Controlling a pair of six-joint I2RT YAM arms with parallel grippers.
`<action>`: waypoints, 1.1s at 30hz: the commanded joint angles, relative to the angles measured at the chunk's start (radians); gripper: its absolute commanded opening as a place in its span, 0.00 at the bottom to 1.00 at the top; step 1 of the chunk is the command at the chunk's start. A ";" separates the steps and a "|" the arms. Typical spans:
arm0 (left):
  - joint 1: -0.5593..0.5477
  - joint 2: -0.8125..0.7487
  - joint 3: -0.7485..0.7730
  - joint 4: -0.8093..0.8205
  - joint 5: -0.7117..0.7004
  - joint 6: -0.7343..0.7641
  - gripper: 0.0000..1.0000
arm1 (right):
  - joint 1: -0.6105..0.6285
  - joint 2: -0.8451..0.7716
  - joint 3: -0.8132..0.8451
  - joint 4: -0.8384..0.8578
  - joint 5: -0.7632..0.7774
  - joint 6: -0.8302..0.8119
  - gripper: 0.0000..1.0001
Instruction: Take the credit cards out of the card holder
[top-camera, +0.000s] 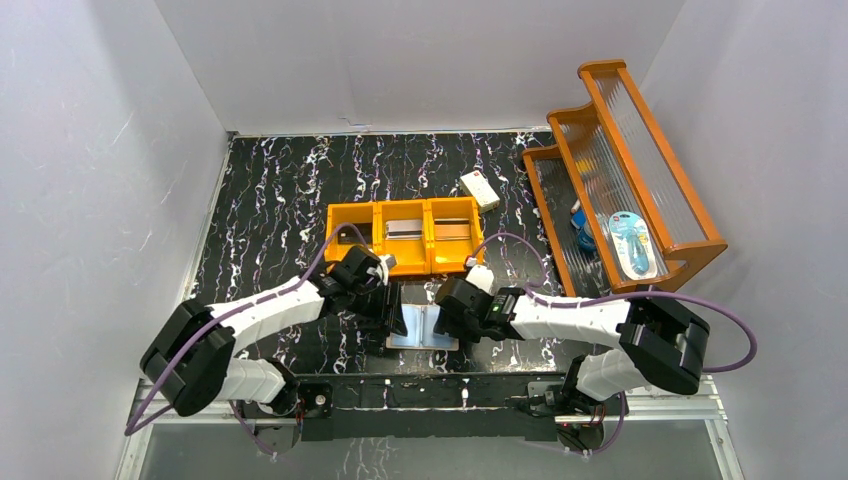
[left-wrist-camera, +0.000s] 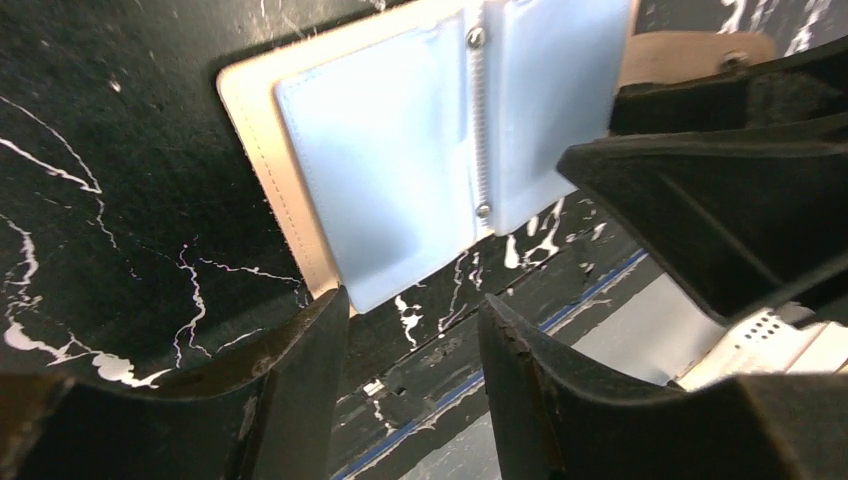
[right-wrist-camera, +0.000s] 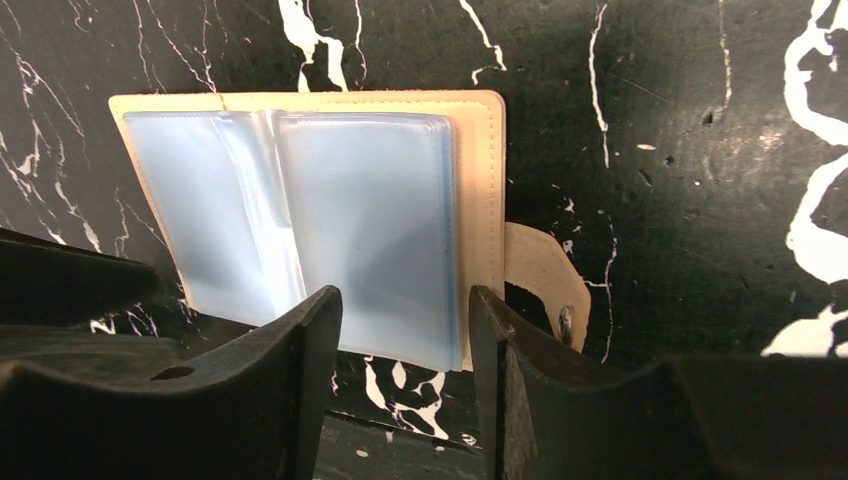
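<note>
Desk: Status on the card holder?

Operator: I see it lying open and flat on the black marbled table. It is near the front edge, just in front of the orange bin and between my two arms. The peach cover is down and the pale blue pockets are up. Its snap tab sticks out on the right side.

Desk: Grippers?

Operator: My left gripper hangs low at the holder's left panel, fingers spread, with only tabletop in the gap. The near corner of the pocket sleeve lies just beyond its fingertips. My right gripper is over the right panel, fingers likewise apart, and the near edge of the sleeves shows in the gap. Neither one pinches anything. I cannot tell whether either touches the plastic.

Desk: Cards?

Operator: The pockets facing my wrist cameras look glossy and pale blue. The two credit cards I can make out lie in the bin. A silver-grey one is in the middle compartment. The other is in the right compartment, too small for me to name its colour.

Desk: Anything else around?

Operator: A white box sits behind the bin's right end. A stepped wooden rack stands along the right wall with a couple of packaged items on it.
</note>
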 joint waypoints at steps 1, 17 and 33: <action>-0.035 0.041 -0.028 0.031 -0.006 -0.028 0.46 | -0.011 0.011 -0.024 0.065 -0.030 0.018 0.56; -0.095 0.075 -0.071 0.068 -0.084 -0.088 0.34 | -0.014 -0.030 -0.003 0.236 -0.102 -0.049 0.40; -0.098 0.056 -0.062 0.058 -0.094 -0.096 0.32 | -0.014 -0.023 0.055 0.147 -0.074 -0.069 0.16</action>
